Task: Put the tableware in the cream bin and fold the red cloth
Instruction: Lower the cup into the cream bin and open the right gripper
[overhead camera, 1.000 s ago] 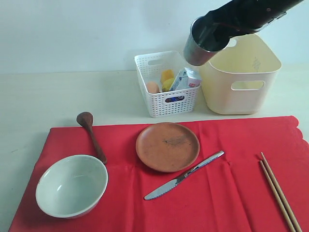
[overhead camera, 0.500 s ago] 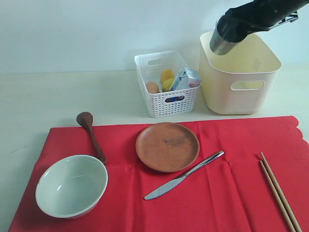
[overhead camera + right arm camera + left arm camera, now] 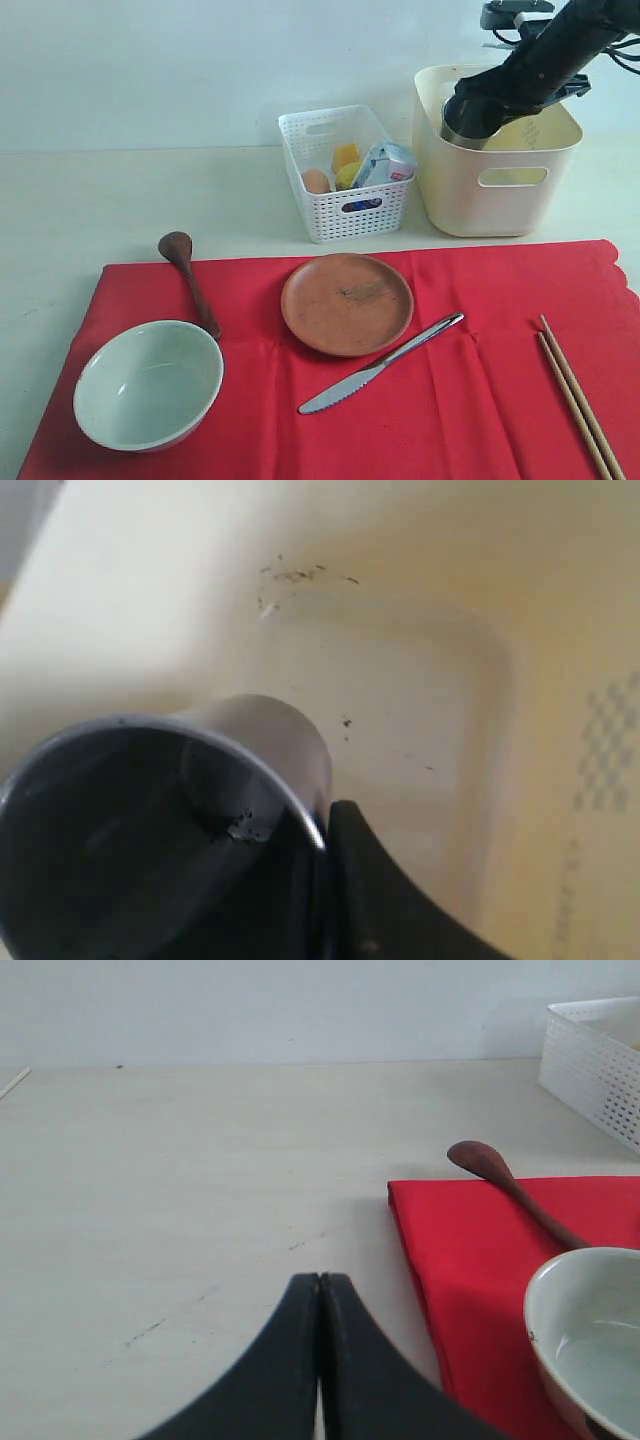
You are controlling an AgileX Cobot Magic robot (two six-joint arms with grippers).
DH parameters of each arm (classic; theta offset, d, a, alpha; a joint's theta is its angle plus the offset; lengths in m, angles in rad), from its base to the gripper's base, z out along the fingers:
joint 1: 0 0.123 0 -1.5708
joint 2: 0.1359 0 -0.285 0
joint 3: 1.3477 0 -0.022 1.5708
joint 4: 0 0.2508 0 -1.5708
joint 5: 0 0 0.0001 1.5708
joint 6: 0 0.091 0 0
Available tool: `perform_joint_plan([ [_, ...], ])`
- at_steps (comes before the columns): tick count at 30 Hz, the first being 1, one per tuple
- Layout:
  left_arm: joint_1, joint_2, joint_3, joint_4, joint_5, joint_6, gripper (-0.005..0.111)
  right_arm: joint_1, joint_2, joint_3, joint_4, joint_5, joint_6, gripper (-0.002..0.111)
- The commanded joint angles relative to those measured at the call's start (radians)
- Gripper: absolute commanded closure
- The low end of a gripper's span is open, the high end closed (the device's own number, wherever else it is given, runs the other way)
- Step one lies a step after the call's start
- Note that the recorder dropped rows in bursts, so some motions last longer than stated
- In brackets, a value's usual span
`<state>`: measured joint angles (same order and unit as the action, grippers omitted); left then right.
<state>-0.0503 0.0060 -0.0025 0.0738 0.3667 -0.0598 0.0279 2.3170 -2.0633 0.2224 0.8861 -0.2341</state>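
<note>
The right pincer, clamped on the round steel cup, has carried it from over the white lattice basket into the tall cream plastic bin; release seems next. The left pincer is closed, empty.

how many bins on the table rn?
2. The cream bin at the back right, behind the red cloth, with the steel cup held at its opening; the white lattice basket just left of it. None seems hidden.

A plain, pale bluish-white wall rises behind a cream-coloured table, its surface faintly scuffed, under soft, even light.
</note>
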Motion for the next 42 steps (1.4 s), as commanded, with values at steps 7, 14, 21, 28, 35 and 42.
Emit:
perform_joint_plan([
  [7, 0.002, -0.006, 0.002, 0.001, -0.008, -0.001, 0.107, -0.005, 0.041, -0.048, -0.065, 0.057, 0.023, 0.096],
  [14, 0.002, -0.006, 0.002, 0.001, -0.008, -0.001, 0.107, -0.005, 0.027, -0.048, -0.065, 0.055, 0.023, 0.052],
  [21, 0.002, -0.006, 0.002, 0.001, -0.008, -0.001, 0.107, -0.005, -0.054, -0.048, -0.065, 0.073, 0.038, 0.047],
  [28, 0.002, -0.006, 0.002, 0.001, -0.008, -0.001, 0.107, -0.005, -0.178, -0.048, -0.013, 0.215, 0.013, 0.047],
  [35, 0.002, -0.006, 0.002, 0.001, -0.008, -0.001, 0.107, -0.005, -0.255, -0.048, 0.170, 0.335, -0.033, 0.053],
  [42, 0.002, -0.006, 0.002, 0.001, -0.008, -0.001, 0.107, 0.070, -0.299, -0.013, 0.321, 0.335, -0.109, 0.057],
])
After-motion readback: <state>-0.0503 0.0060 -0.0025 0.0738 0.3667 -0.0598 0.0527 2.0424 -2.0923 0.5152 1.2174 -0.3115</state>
